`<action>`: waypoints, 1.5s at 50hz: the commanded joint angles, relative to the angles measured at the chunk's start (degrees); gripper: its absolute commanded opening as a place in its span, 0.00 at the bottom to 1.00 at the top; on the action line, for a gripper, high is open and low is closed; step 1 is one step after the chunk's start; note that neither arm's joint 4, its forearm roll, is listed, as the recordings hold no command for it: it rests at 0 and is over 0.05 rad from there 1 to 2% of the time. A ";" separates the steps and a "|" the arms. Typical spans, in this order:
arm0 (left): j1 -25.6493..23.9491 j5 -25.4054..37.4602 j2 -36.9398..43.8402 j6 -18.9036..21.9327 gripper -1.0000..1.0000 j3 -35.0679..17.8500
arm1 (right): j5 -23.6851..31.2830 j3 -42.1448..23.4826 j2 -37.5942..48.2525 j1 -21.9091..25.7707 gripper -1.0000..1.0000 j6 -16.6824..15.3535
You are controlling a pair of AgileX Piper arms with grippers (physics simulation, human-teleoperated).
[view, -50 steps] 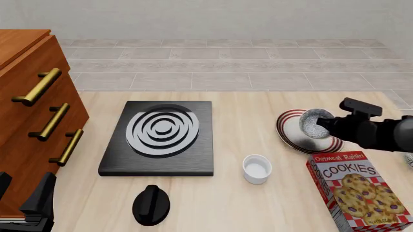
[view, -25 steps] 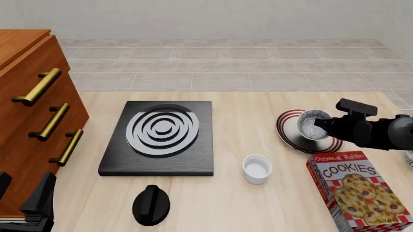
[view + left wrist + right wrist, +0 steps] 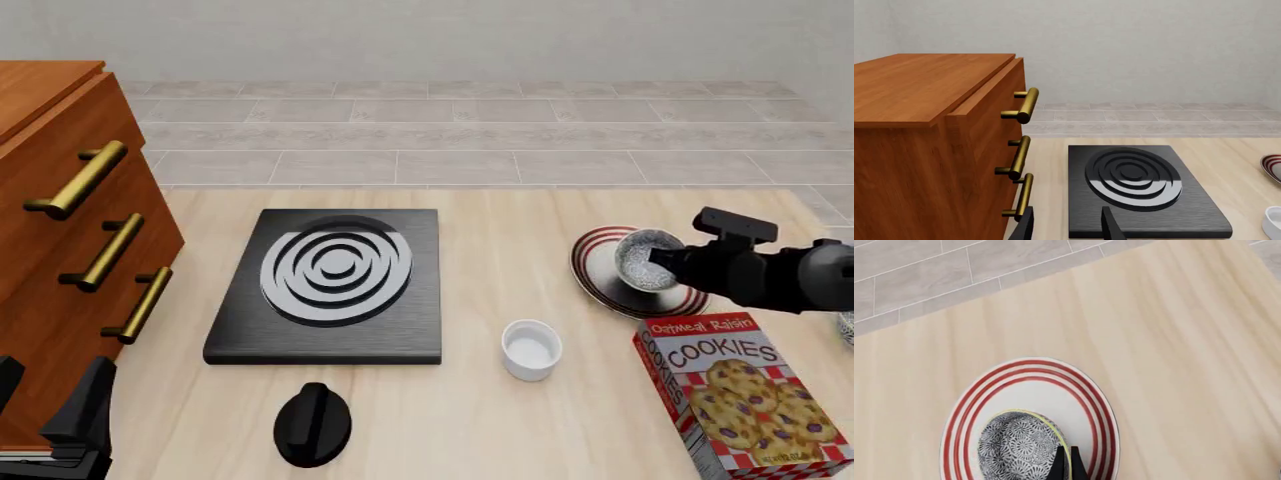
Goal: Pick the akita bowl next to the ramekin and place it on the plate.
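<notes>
The speckled grey-and-white akita bowl (image 3: 645,257) is over the red-ringed white plate (image 3: 597,278) at the table's right, tilted. My right gripper (image 3: 671,262) is shut on the bowl's rim. In the right wrist view the bowl (image 3: 1016,446) sits inside the plate's rings (image 3: 1033,371), with the gripper (image 3: 1067,466) pinching its near edge. I cannot tell if the bowl touches the plate. The plain white ramekin (image 3: 531,349) stands in front of the plate, toward the middle. My left gripper (image 3: 51,402) stays open at the near left corner, its fingers (image 3: 1111,227) holding nothing.
A black stove plate (image 3: 334,282) with a ringed burner lies mid-table, and a black knob (image 3: 311,423) lies in front of it. A wooden drawer cabinet (image 3: 67,230) fills the left side. A cookies box (image 3: 741,395) lies just in front of the plate.
The right arm has moved left and down a little, bringing the bowl slightly lower over the plate. The left arm has not moved.
</notes>
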 commanded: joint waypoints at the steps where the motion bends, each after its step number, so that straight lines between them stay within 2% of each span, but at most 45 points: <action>1: 0.00 0.00 0.00 0.00 1.00 0.00 | -0.29 -0.19 0.89 -0.06 0.00 0.11; 15: 0.00 0.00 0.00 0.00 1.00 0.00 | -0.17 -0.43 0.88 -0.27 0.00 0.11; 16: 0.00 0.00 0.00 0.00 1.00 0.00 | 0.00 -0.59 0.75 -0.30 1.00 0.12; 45: 0.00 0.00 0.00 0.00 1.00 0.00 | 1.77 -2.02 -1.28 -0.78 1.00 -0.33; 75: 0.00 0.00 0.00 0.00 1.00 0.00 | 4.59 0.98 -11.13 -0.85 1.00 0.38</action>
